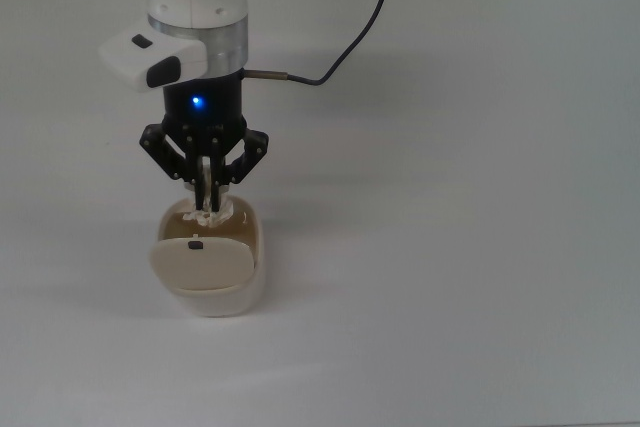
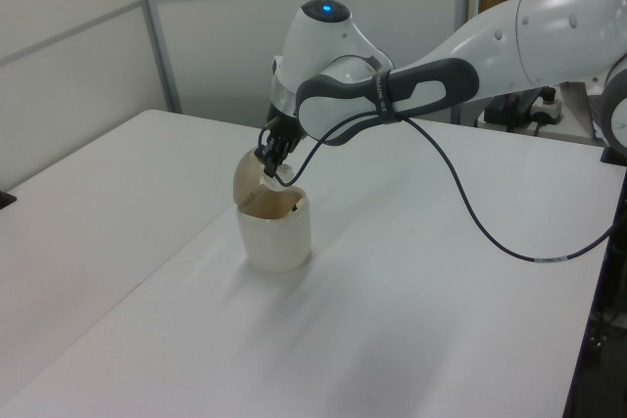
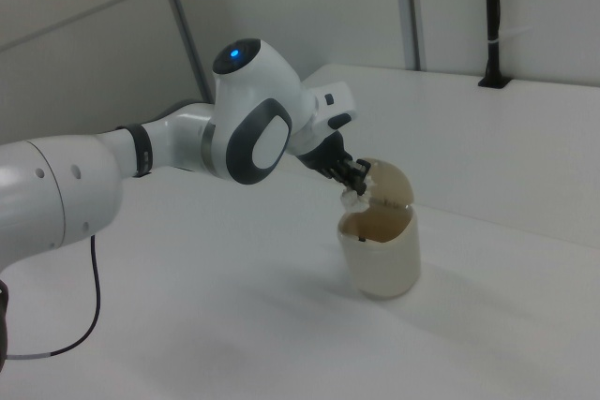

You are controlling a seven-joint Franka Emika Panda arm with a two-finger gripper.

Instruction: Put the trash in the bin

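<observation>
Gripper: the gripper (image 1: 209, 209) was found closed on the trash (image 1: 213, 213), the fingers pinched together with the wad caught between their tips.
Trash: a small crumpled cream-white wad (image 3: 355, 198) was held in the air directly above the bin's opening — clear of the rim in the right view, not yet inside.
Bin: the bin (image 2: 275, 233) was seen standing upright on the white table (image 1: 480, 247), with its flap lid (image 1: 202, 266) tipped back and the brownish interior exposed.
Lid position: the raised lid (image 3: 391, 184) was set just behind the wad in the right view; an open mouth was thereby left for a drop from above.
Arm posture: the wrist was angled downward so that the fingertips (image 2: 267, 156) pointed into the opening — judged a placement chosen so the wad would fall straight in.
Stage of task: carrying was judged complete; only the release was outstanding.
Risk noted: the wad was held close to the lid and the rear rim, so a light, lumpy piece could be deflected outward if let go off-centre.
Cable: a dark cable (image 1: 350, 37) was observed trailing from the wrist, looping close by the fingers just above the bin.
</observation>
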